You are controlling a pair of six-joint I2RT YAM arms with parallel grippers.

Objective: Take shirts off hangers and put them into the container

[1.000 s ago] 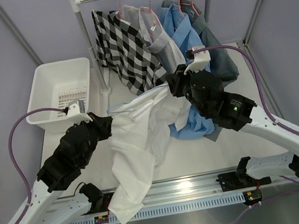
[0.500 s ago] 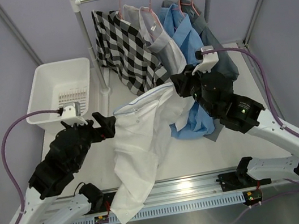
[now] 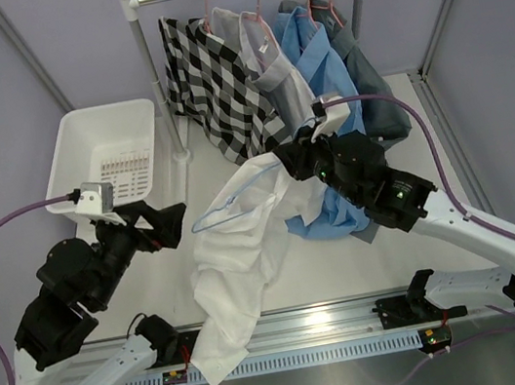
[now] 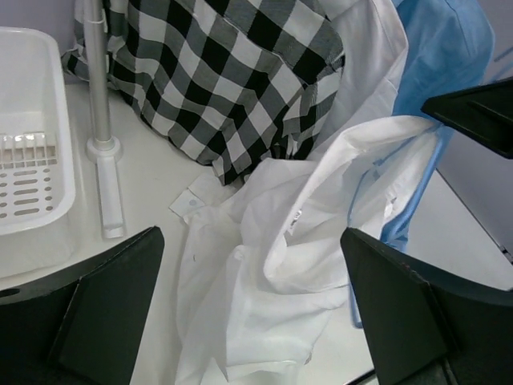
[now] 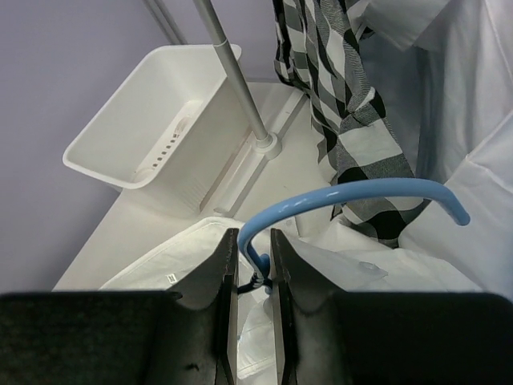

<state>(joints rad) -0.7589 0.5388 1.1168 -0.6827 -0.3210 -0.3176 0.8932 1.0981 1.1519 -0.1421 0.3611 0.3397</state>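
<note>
Right jaws, nearly shut, pinch the blue hanger (image 5: 353,193), white shirt (image 3: 234,256) sagging off it onto the bench right of the container (image 3: 64,170); left jaws gape empty. Mid-stripping, I'd say: left needs to grip cloth and pull

You've got the white shirt (image 3: 235,265) draped off the light blue hanger (image 5: 353,194), whose wire is pinched in the right tool (image 5: 252,241). The shirt's tail spills across the table and over the near edge. The checked shirt (image 3: 214,81), pale grey shirt (image 3: 276,76), light blue shirt (image 3: 313,50) and dark grey shirt (image 3: 377,88) hang on pink hangers (image 3: 260,9). The white container (image 3: 72,159) sits upright, rear left.
</note>
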